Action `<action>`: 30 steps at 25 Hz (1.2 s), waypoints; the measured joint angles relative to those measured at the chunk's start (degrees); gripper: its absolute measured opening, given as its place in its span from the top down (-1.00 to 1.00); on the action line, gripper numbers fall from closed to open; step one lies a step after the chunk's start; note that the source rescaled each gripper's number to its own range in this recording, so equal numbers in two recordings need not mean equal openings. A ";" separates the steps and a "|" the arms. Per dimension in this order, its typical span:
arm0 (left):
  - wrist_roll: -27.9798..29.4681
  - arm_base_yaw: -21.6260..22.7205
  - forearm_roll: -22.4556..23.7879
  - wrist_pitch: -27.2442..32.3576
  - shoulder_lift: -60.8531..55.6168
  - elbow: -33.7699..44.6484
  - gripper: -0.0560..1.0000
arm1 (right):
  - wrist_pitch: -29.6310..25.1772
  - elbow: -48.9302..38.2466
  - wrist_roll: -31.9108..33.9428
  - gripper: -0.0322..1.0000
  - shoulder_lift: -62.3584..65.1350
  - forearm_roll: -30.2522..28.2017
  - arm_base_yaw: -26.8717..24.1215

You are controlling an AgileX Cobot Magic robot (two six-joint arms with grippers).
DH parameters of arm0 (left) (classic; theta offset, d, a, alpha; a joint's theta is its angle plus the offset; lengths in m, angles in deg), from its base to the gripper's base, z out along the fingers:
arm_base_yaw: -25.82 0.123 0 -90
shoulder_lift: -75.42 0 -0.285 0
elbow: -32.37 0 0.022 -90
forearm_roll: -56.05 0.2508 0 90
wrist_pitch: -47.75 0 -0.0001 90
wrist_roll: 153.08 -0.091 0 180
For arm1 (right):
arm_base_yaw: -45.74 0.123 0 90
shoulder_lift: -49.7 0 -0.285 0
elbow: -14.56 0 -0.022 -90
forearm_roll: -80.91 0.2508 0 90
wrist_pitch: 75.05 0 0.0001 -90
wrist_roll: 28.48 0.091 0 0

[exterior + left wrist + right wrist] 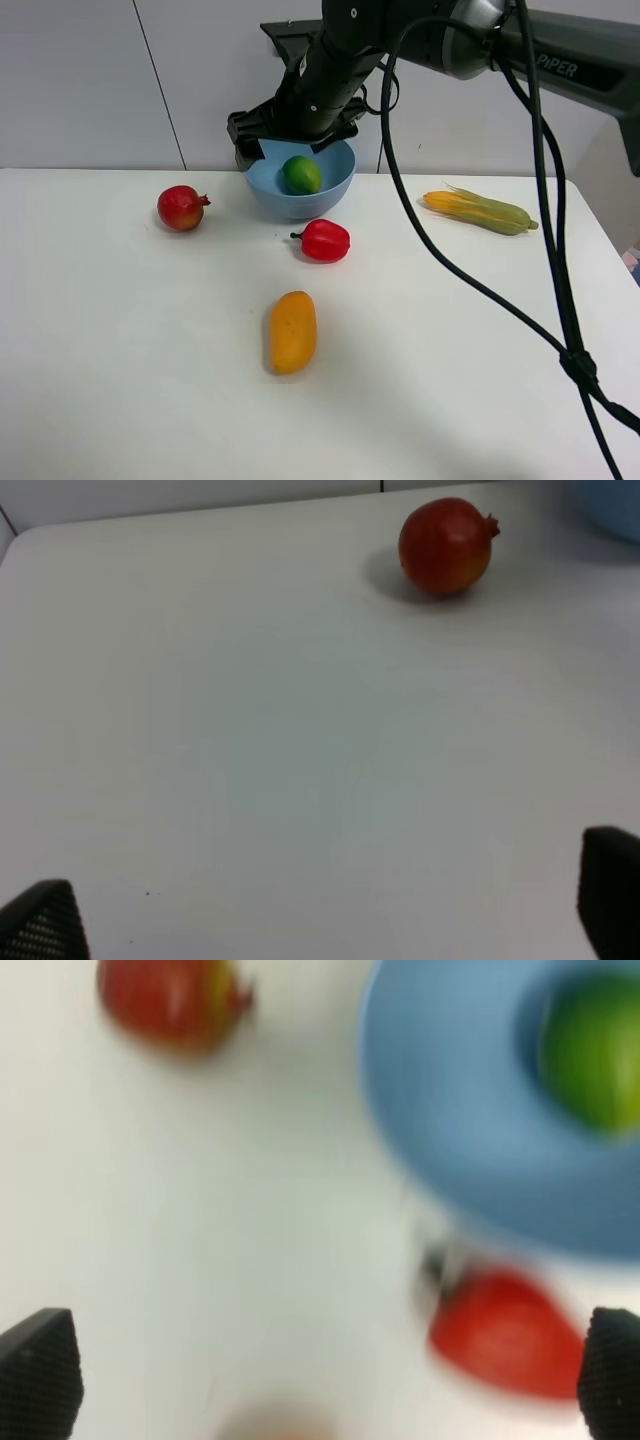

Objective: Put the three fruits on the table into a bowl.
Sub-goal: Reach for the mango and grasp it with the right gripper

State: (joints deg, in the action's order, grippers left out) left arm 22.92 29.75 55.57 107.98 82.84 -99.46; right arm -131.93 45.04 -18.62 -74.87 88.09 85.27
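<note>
High view: one glossy green oval fruit [301, 174] sits in one deep, smooth blue bowl [335, 187]; one round pomegranate [181, 208], one elongated mango [293, 331], one shiny pepper [324, 241] and one corn cob [480, 211] lie on the white bench [120, 350]. Left wrist: left pincer [325, 905] gapes wide, empty. Right wrist: right pincer [320, 1375] likewise, over the blurred bowl
</note>
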 joint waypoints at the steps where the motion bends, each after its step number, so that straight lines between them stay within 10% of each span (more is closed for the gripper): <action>1: 0.00 0.00 0.00 0.00 0.00 0.00 -1.00 | -3.82 0.00 1.01 -1.00 0.00 0.07 0.54; 6: 0.00 0.00 0.00 0.00 0.00 0.00 -1.00 | -12.33 -0.18 6.06 -1.00 0.00 0.07 2.81; 30: 0.00 0.00 0.00 0.00 0.00 0.00 -1.00 | -8.72 -14.63 24.05 -0.96 -1.67 0.77 7.27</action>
State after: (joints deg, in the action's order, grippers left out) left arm 22.92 29.75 55.57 107.98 82.84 -99.46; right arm -140.65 30.41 5.43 -76.54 88.87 92.55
